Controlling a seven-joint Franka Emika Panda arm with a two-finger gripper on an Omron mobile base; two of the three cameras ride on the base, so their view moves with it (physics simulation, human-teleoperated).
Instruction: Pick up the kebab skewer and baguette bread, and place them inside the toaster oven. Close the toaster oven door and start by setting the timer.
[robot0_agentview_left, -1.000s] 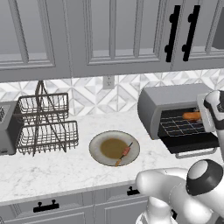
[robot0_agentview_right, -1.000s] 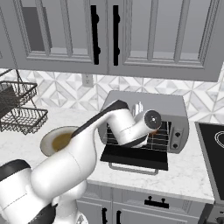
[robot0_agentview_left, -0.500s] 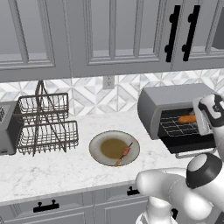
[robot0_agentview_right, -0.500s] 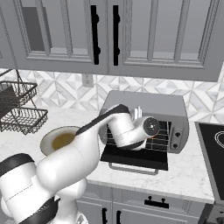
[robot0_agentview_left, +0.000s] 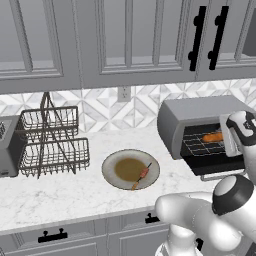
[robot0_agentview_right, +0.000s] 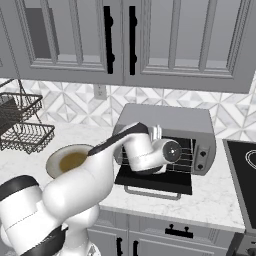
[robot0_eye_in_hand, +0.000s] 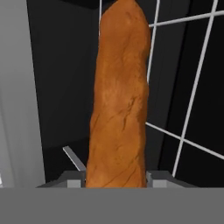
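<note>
While the oven sits open at the right end of the table, its door is dropped down flat in front of it. The robot's hand is pushed right up to the mouth of that oven. And look at the hand view: the bread fills the middle, an orange-brown loaf stretching away from the camera over the white wires of the rack. Its near end sits squarely between the two fingertips, one on each side and pressed against the crust, so the jaws are clamped on the bread. From the left base view that same bread shows as a small orange shape inside the oven, on the rack and towards its right side. Whether it already rests on the wires or hangs just above them, I cannot tell.

Over to the left of the oven, the plate lies on the table with the skewer across its right part, red and brown chunks on a thin stick. Further left of the oven again stands the wire dish rack.
</note>
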